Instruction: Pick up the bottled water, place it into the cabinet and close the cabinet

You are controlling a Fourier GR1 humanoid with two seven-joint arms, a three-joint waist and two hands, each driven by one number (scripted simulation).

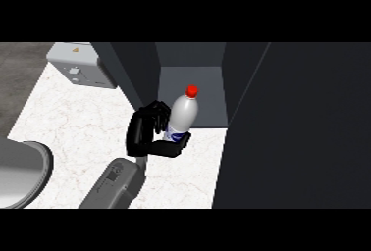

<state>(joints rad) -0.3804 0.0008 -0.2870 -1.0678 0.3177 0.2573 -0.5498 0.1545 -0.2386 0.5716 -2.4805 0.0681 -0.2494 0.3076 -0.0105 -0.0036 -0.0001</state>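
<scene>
Gripping bottle (181,117), hand (148,133) curls fingers round lower body from left; bottle upright, red cap up, at open cabinet (192,93) front, just above white counter (80,127). Grey box (81,63) far left.

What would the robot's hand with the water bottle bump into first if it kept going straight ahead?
Probably nothing at first: the left hand holds the bottle at the open cabinet, pointing inside. Going on, the bottle would likely meet the cabinet's back wall first, though depth is hard to judge.
</scene>
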